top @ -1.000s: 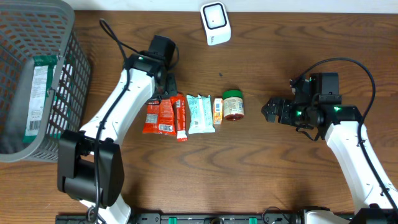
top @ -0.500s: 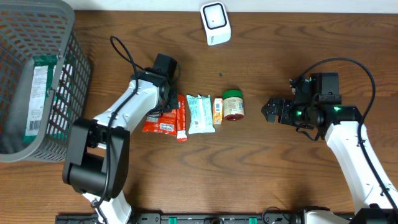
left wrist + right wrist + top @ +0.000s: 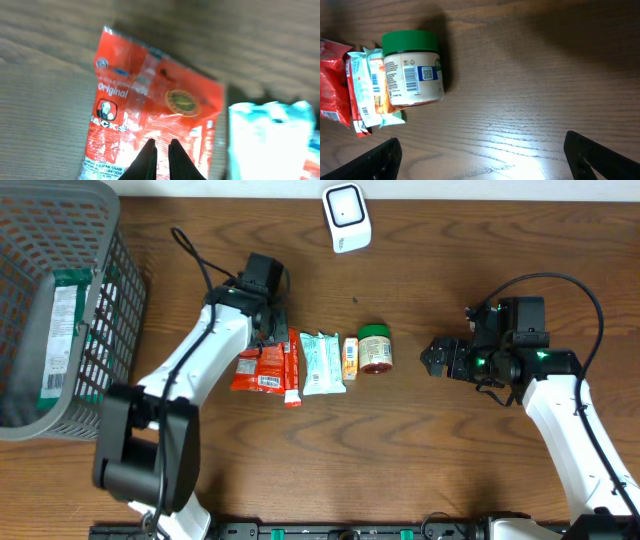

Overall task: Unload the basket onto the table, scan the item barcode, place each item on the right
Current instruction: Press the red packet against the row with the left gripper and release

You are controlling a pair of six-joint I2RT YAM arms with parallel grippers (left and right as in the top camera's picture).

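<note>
A red snack packet (image 3: 258, 370) (image 3: 150, 100) lies at the left end of a row of items on the wooden table. My left gripper (image 3: 270, 335) (image 3: 161, 145) is shut, its fingertips pressed together above the packet with only a thin slit between them. The white barcode scanner (image 3: 346, 218) stands at the back edge, well apart from the row. My right gripper (image 3: 432, 358) (image 3: 482, 155) hangs wide open and holds nothing, to the right of a green-lidded jar (image 3: 376, 348) (image 3: 414, 67) whose barcode faces it.
Teal-and-white packets (image 3: 322, 363) (image 3: 270, 135) and a small orange packet (image 3: 350, 358) lie between the red packet and the jar. A grey mesh basket (image 3: 110, 300) with a green-labelled pack inside fills the far left.
The left arm swung lower and then back up, and the red packet shifted slightly toward the front under its shut fingers. The right arm has not moved.
</note>
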